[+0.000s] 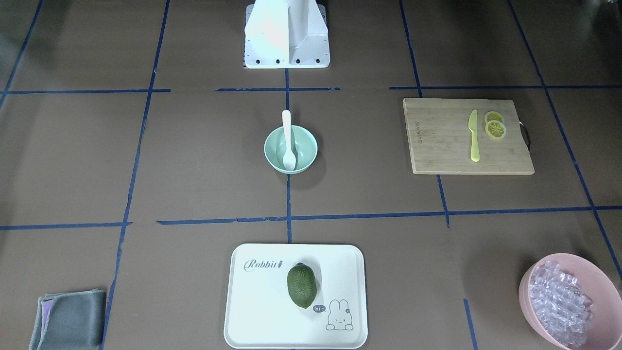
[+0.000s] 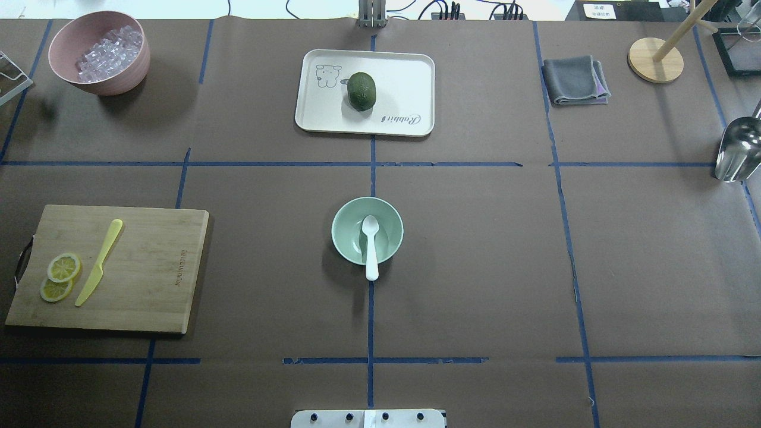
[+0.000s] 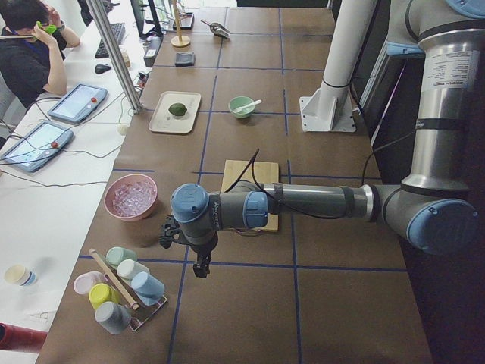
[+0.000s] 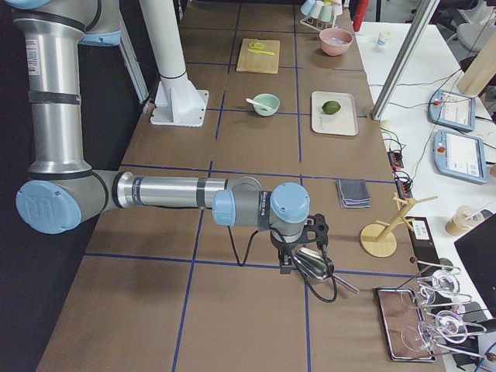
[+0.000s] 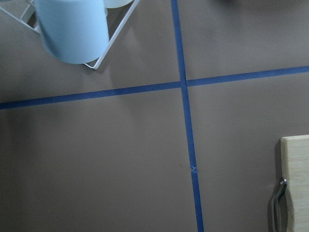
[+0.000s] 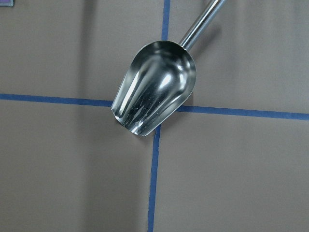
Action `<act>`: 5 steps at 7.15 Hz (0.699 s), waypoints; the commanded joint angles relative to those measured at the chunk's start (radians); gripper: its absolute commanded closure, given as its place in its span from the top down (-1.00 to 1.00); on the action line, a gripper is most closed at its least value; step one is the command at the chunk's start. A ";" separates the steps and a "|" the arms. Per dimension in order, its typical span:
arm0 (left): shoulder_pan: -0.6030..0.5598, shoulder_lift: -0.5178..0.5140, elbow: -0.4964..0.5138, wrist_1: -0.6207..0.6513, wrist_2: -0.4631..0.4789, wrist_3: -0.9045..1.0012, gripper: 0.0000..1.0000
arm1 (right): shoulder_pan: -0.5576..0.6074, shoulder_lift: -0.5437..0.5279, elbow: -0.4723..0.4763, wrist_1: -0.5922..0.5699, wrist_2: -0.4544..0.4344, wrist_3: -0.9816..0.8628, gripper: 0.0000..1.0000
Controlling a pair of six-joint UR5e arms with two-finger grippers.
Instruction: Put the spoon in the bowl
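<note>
Spoon (image 2: pixel 371 246) rests with its scoop inside the bowl (image 2: pixel 345 229), far from left claw (image 3: pixel 201 267) and right claw (image 4: pixel 287 266) at the tabletop's (image 2: pixel 475 267) ends; whether either claw is open cannot be told

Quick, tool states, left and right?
Left tool: empty; open or closed, cannot tell; it shows only in a side view.
Right tool: empty; open or closed, cannot tell, same reason.

Light is even and bright from above, casting soft shadows beside the mint bowl (image 2: pixel 348 229) and the pink bowl (image 2: pixel 101 80). The metal scoop (image 6: pixel 154 96) shows glare; the robot base (image 1: pixel 272 34) is overexposed white.
</note>
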 commanded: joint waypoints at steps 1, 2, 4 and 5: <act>-0.005 0.019 0.000 0.002 -0.026 -0.004 1.00 | 0.000 0.000 -0.004 -0.001 0.000 -0.001 1.00; -0.005 0.021 0.001 0.002 -0.026 -0.004 1.00 | 0.000 0.000 -0.006 -0.001 0.000 -0.001 1.00; -0.005 0.028 0.006 0.002 -0.026 -0.007 1.00 | 0.000 0.000 -0.010 -0.001 0.000 -0.001 1.00; -0.005 0.028 0.003 0.002 -0.025 -0.007 1.00 | 0.000 0.000 -0.009 -0.001 0.000 -0.001 1.00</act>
